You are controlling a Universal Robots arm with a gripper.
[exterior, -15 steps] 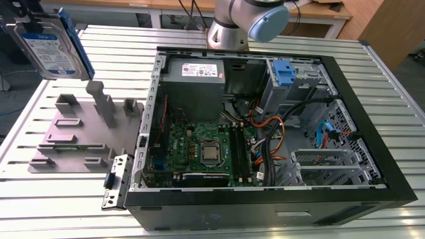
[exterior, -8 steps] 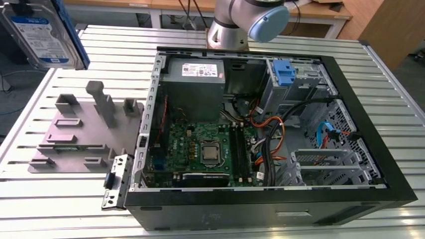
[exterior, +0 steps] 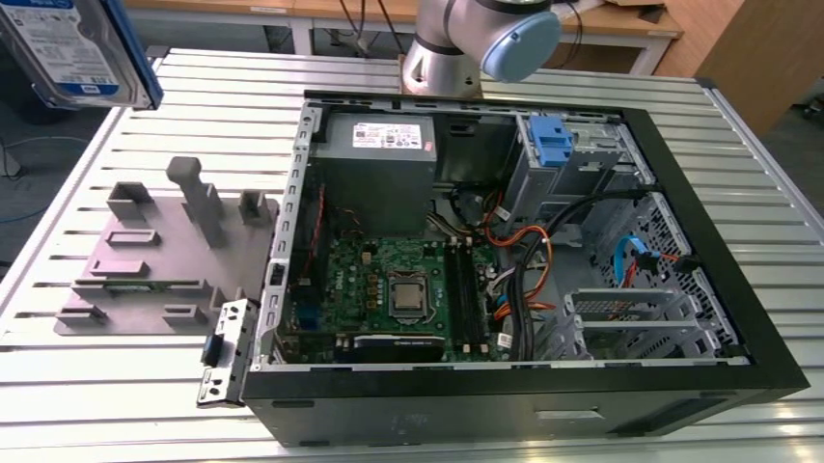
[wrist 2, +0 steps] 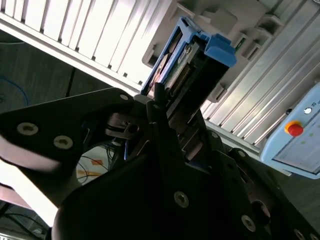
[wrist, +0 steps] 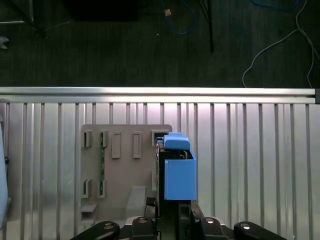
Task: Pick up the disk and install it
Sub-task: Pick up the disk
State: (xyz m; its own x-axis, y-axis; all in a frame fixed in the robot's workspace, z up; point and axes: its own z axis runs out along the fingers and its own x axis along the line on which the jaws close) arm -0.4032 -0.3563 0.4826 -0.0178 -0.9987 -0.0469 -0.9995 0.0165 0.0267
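First wrist view: gripper [wrist: 171, 212] jaws clamped on disk [wrist: 178, 172], held above grey holder [wrist: 125, 170] just past jaw tips. Exterior view: computer case [exterior: 724, 280] well apart from jaws. We judge pickup done, install outstanding.

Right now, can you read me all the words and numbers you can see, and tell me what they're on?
Nothing here can be read plainly.
Label on the disk, exterior view: there is print, too blurred to read.
White sticker on the power supply: print too small to read.
Pale box with a red button, second wrist view: tiny marks, unreadable.
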